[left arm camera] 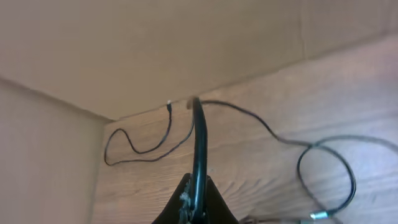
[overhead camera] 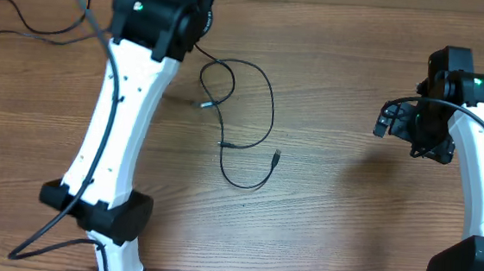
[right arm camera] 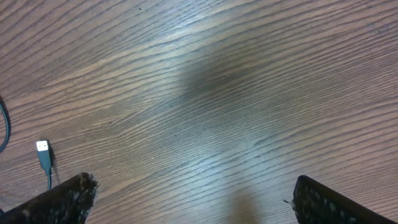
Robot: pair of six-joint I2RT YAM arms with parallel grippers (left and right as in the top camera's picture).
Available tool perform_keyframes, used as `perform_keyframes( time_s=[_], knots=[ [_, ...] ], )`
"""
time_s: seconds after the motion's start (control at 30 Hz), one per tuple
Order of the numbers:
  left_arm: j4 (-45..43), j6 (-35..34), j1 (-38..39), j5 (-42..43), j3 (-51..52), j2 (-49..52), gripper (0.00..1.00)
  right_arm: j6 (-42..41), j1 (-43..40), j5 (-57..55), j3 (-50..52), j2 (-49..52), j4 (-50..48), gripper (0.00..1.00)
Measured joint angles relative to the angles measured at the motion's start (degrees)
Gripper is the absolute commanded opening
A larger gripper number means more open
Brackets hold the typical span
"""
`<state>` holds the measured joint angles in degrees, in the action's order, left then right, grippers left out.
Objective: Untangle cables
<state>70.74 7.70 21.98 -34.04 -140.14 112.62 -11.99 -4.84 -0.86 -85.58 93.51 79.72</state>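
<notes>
Black cable (left arm camera: pixel 198 143) pinched by the left gripper (left arm camera: pixel 196 198); right gripper (right arm camera: pixel 196 198) held spread.
A thin second cable (overhead camera: pixel 26 21) was seen lying at the table's (overhead camera: pixel 348 213) far-left corner. The black cable, clamped between the left fingers, was looped loosely across the table's middle. Wood was seen beneath the wide-open right gripper, and a USB plug (right arm camera: pixel 43 152) lay near one finger.

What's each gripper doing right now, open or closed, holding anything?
Left gripper: closed on the black cable.
Right gripper: open, holding nothing, over the wooden table.
</notes>
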Motion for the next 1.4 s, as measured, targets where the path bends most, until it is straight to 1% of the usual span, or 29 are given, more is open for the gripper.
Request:
perform_keyframes(
  time_s=[0.03, 0.1, 0.17, 0.23, 0.33, 0.37, 0.43, 0.5, 0.7, 0.73, 0.8, 0.93, 1.03, 1.13, 1.2, 1.27, 1.4],
  knots=[
    [-0.02, 1.86, -0.11, 0.00, 0.00, 0.50, 0.04, 0.00, 0.00, 0.00, 0.00, 0.00, -0.02, 1.00],
    [-0.63, 2.78, -0.48, -2.43, 0.00, 0.70, 0.04, 0.04, -0.02, 0.00, 0.00, 0.00, 0.00, 1.00],
    [-2.23, 0.96, -1.05, -8.52, 0.00, 0.70, 0.04, 0.02, 0.00, -0.02, 0.00, 0.00, 0.00, 1.00],
    [-4.22, -2.05, -1.51, -12.85, 0.00, 0.70, 0.05, 0.00, -0.02, 0.00, 0.00, 0.00, 0.00, 1.00],
    [-6.73, -5.11, -1.88, -13.05, 0.00, 0.24, 0.05, 0.00, -0.02, -0.02, 0.00, 0.00, -0.02, 1.00],
    [-7.98, -6.82, -1.84, -11.10, 0.00, -0.57, 0.04, 0.02, -0.02, -0.02, 0.00, 0.00, 0.00, 1.00],
    [-11.26, -9.42, -1.84, -4.37, 0.04, -3.26, 0.04, 0.00, 0.00, -0.02, 0.00, 0.00, 0.02, 1.00],
    [-14.51, -10.67, -1.84, 1.99, 0.07, -5.66, 0.05, 0.00, -0.02, 0.00, 0.00, 0.00, -0.02, 1.00],
    [-26.23, -12.13, -1.84, 24.59, -0.04, -15.52, 0.05, 0.00, -0.02, -0.02, 0.00, 0.00, -0.04, 1.00],
    [-27.32, -12.24, -1.84, 29.18, -0.15, -16.59, 0.04, 0.02, 0.00, -0.02, 0.00, 0.00, 0.00, 1.00],
    [-27.67, -12.33, -1.84, 34.82, -0.17, -17.27, 0.04, 0.00, 0.00, -0.02, 0.00, 0.00, 0.00, 1.00],
    [-26.01, -13.55, -1.84, 42.51, -0.15, -16.46, 0.04, 0.00, 0.00, -0.02, 0.00, 0.00, -0.02, 1.00],
    [-18.10, -17.27, -1.81, 44.68, -0.26, -14.93, 0.04, 0.00, 0.00, 0.00, 0.00, 0.00, 0.02, 1.00],
    [-15.13, -19.10, -1.73, 48.30, -0.48, -10.25, 0.04, 0.02, 0.00, -0.02, 0.00, 0.00, -0.02, 1.00],
    [-16.46, -19.80, -1.73, 53.09, -0.28, -5.31, 0.04, 0.02, -0.02, -0.02, 0.00, 0.00, -0.04, 1.00],
    [-20.35, -19.87, -1.73, 56.30, 0.07, -2.60, 0.04, 0.02, -0.02, -0.02, 0.00, 0.00, -0.02, 1.00],
    [-28.85, -20.74, -1.73, 60.30, 0.17, -2.25, 0.04, 0.02, 0.00, -0.02, 0.00, 0.00, -0.04, 1.00]
  ],
)
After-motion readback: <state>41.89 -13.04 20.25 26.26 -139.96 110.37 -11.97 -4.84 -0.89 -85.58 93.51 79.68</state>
